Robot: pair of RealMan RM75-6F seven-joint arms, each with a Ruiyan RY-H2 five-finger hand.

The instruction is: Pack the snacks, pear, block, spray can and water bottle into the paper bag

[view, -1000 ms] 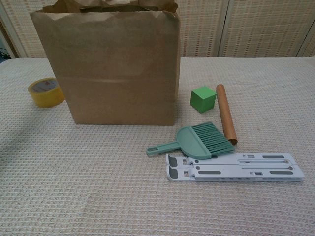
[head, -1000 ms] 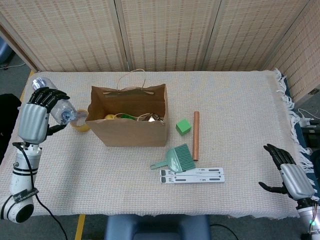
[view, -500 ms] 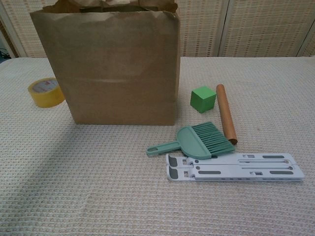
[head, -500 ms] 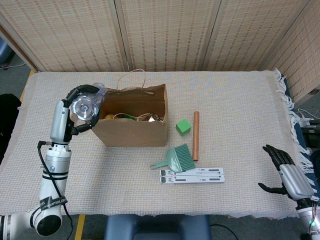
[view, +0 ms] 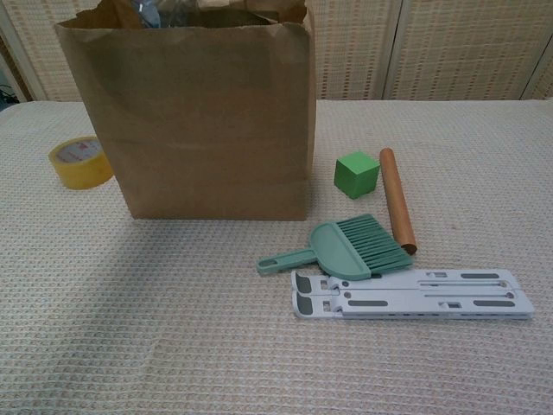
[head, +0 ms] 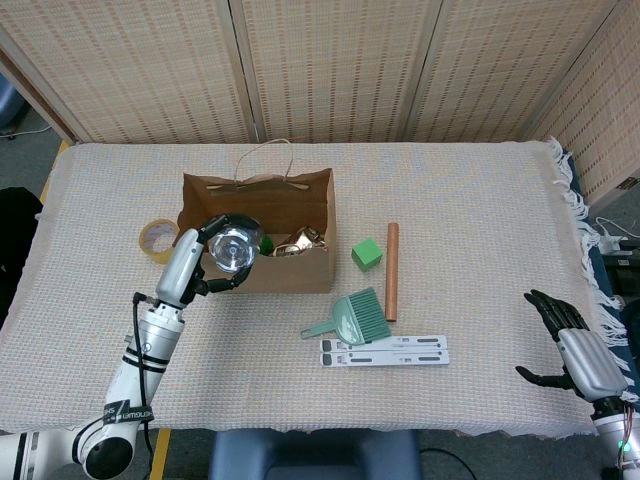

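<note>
The clear plastic water bottle (head: 230, 250) sat in the left hand (head: 203, 262), fingers wrapped around its body, held over the open mouth of the brown paper bag (head: 290, 272) near the bag's front left corner, with one round end facing the head camera. In the chest view only a glint of clear plastic showed above the bag's rim (view: 160, 13). Judged from its look, the bottle would be light, smooth and somewhat slippery, and its thin wall would give under a hard squeeze, so a firm wrap around the middle of the barrel seemed the sound hold. The bag itself was soft paper, standing open and unbraced toward the far left part of the counter (head: 470, 200), and a knock on its rim might fold or tip it. The left arm reached up from the counter's near left edge, its forearm slanting toward the bag. The green block (head: 367, 253) lay on the counter just to the right of the bag, not yet packed and easy to pinch by opposite flat faces. The right hand (head: 575, 345) rested at the counter's near right corner, fingers spread and holding nothing, well apart from everything else. A yellow tape roll (head: 157, 240) lay left of the bag.
</note>
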